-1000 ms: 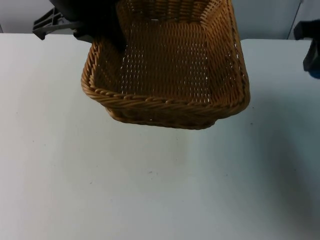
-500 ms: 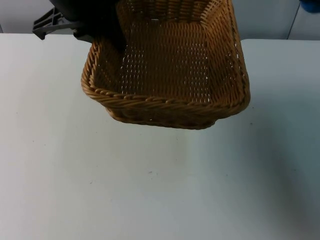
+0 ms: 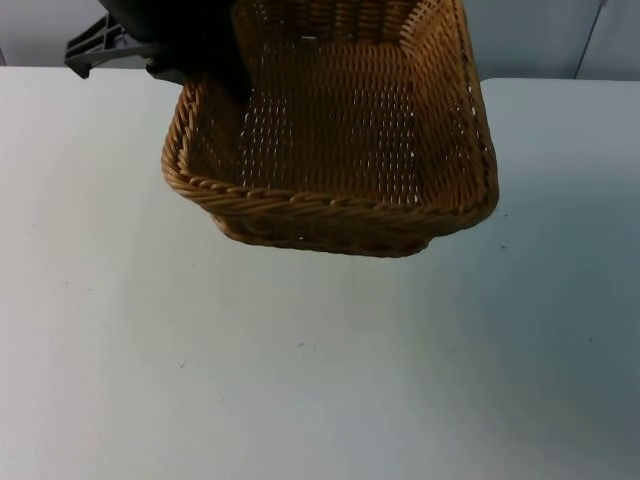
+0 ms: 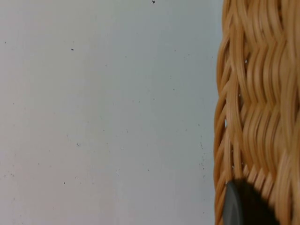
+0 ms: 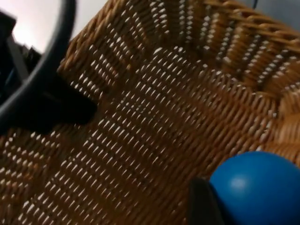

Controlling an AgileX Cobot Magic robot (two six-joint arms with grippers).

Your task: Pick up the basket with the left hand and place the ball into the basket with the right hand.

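A woven wicker basket point(image 3: 340, 120) hangs tilted above the white table, lifted at the back of the top view. My left gripper point(image 3: 215, 80) is shut on its left rim; its black fingertip point(image 4: 241, 206) presses against the weave of the basket's wall point(image 4: 258, 93). A blue ball point(image 5: 255, 187) is clamped in my right gripper point(image 5: 227, 206), which is shut on it. The ball hovers over the basket's inside floor point(image 5: 140, 122), close to the basket's wall. Inside the basket I see no objects.
The white table point(image 3: 300, 360) stretches bare in front of and beside the basket. The grey partition wall point(image 3: 530, 30) stands behind it. The left arm's black body point(image 5: 42, 108) shows beyond the basket's rim.
The right arm, seen with something blue at the right edge of the top view, has moved up and out of that view. The basket and left gripper have stayed in place.
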